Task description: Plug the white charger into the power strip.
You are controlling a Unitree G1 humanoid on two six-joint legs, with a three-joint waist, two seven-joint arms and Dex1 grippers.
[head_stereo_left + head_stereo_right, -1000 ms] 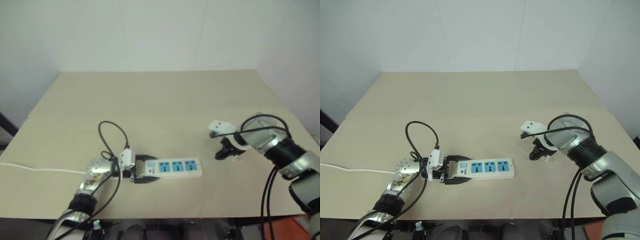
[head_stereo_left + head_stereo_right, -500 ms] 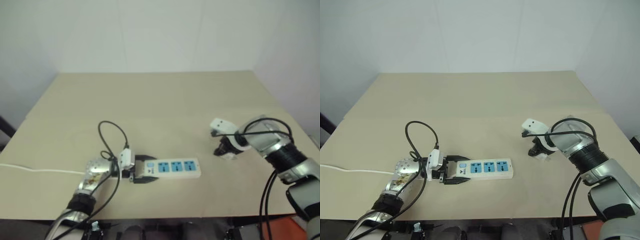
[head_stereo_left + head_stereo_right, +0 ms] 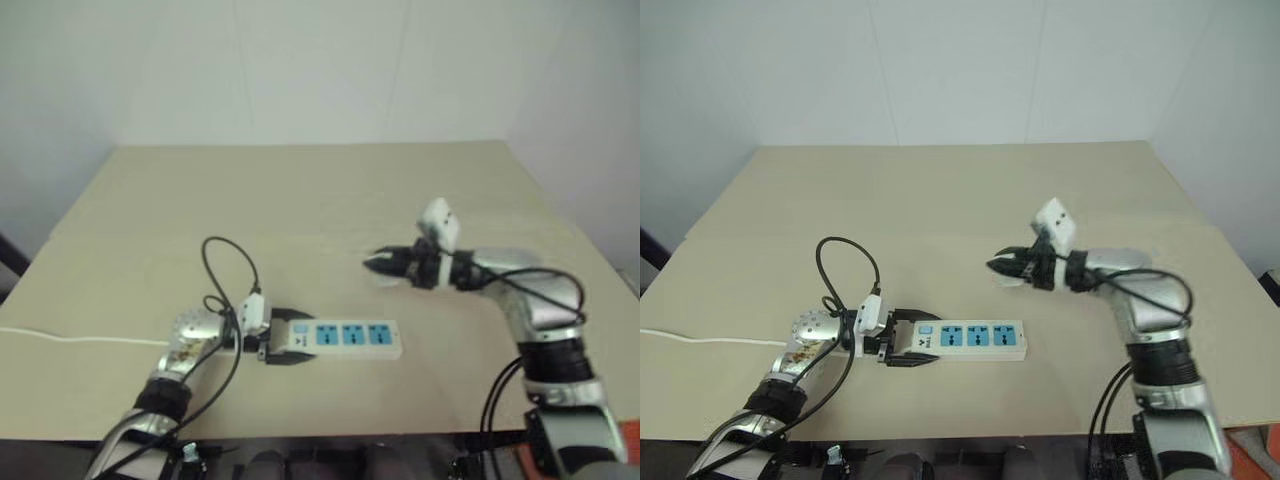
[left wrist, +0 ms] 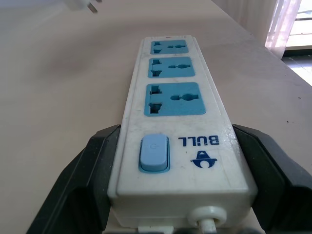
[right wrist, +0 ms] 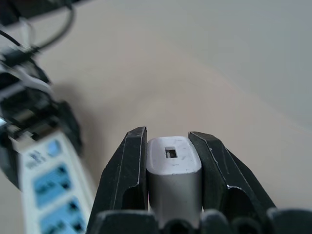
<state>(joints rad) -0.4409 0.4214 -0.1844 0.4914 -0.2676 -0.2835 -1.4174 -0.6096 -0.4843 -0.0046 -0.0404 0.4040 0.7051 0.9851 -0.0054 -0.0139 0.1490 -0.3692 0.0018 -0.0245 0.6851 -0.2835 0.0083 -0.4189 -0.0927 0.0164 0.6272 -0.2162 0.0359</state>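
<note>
My right gripper [image 5: 170,161] pinches the charger [image 5: 173,168] by its flat sides; it looks light, hard, slippery. Left gripper [image 4: 173,195] clamps the strip [image 4: 178,122].

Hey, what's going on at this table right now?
A two-armed robot is plugging in a charger. Its left gripper clamps the switch end of the power strip flat on the table. Its right gripper holds the white charger in the air, above the table beyond the strip. All three sockets are empty.
</note>
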